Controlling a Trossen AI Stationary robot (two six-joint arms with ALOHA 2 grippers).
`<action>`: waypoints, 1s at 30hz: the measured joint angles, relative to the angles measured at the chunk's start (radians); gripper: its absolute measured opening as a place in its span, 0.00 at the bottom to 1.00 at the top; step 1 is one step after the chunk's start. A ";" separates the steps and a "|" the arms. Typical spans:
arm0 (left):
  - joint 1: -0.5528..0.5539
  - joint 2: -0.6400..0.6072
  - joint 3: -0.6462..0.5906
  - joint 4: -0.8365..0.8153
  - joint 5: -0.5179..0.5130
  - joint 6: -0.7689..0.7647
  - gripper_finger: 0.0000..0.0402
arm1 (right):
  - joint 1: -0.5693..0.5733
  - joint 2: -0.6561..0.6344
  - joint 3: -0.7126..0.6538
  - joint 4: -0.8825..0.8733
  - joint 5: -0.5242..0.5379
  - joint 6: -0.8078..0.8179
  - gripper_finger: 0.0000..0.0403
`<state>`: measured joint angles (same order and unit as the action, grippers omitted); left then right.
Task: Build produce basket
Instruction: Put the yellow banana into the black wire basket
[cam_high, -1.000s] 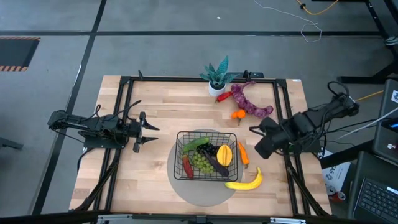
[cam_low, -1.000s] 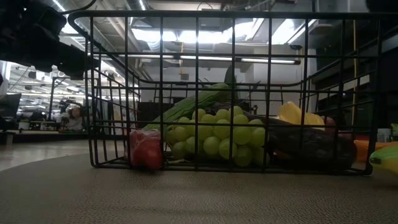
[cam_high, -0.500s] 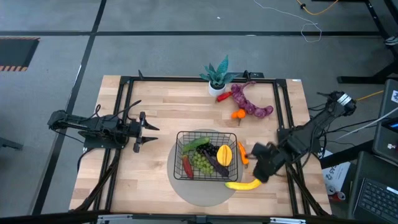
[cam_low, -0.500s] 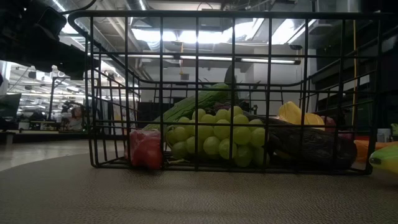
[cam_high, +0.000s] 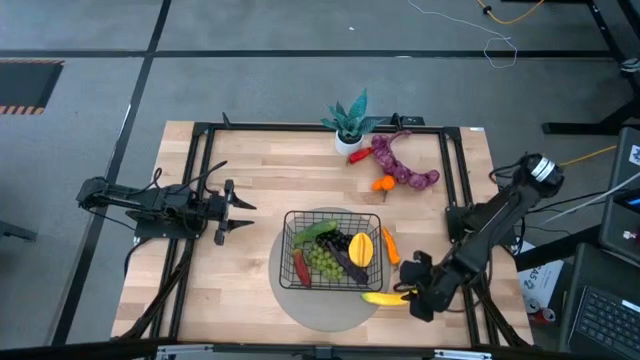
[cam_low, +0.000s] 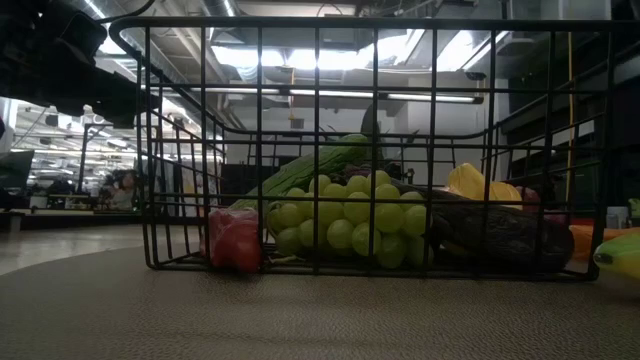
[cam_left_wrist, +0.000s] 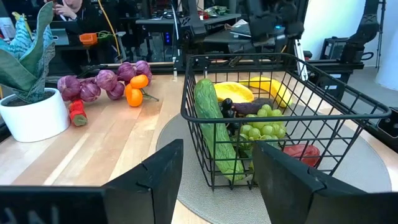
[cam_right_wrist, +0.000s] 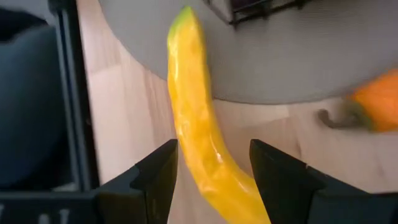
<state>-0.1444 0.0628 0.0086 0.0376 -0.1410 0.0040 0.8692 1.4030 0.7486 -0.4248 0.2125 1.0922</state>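
From above, your basket (cam_high: 333, 249) sits on the round grey disc (cam_high: 300, 300) on the wooden table (cam_high: 250, 180), holding a cucumber (cam_high: 315, 231), green grapes (cam_high: 322, 261), an eggplant (cam_high: 349, 264) and a red pepper (cam_high: 301, 268). The banana (cam_high: 385, 297) lies just outside the basket's near right corner, half on the disc. Your right gripper (cam_high: 412, 293) is over the banana's far end. Your left gripper (cam_high: 240, 215) waits well to the basket's left, jaws apart, empty. Behind the basket stand a potted plant (cam_high: 350, 122), a purple lumpy string (cam_high: 398, 165) and a small orange (cam_high: 383, 183).

At table height, you see the basket (cam_low: 330, 140) close up, grapes (cam_low: 345, 222) in the middle, pepper (cam_low: 235, 240) at its front corner.

Your left wrist camera looks past open fingers (cam_left_wrist: 160, 177) at the basket (cam_left_wrist: 273, 118), cucumber (cam_left_wrist: 214, 134) leaning along its near side.

Your right wrist camera shows the banana (cam_right_wrist: 199, 143) running between the spread fingers (cam_right_wrist: 158, 171); you cannot tell whether they touch it. An orange pepper (cam_right_wrist: 376, 102) lies beside it.
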 joint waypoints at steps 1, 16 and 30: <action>0.000 0.000 0.000 0.000 0.000 0.000 0.47 | 0.000 0.019 0.000 0.013 -0.010 -0.022 0.50; 0.000 0.000 0.000 0.000 -0.003 0.000 0.47 | 0.000 0.214 0.004 0.113 -0.107 -0.046 0.50; 0.000 0.000 0.000 0.000 -0.003 0.000 0.47 | -0.002 0.226 0.003 0.125 -0.149 -0.017 0.37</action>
<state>-0.1447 0.0628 0.0082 0.0380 -0.1444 0.0040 0.8677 1.6291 0.7517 -0.2998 0.0633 1.0755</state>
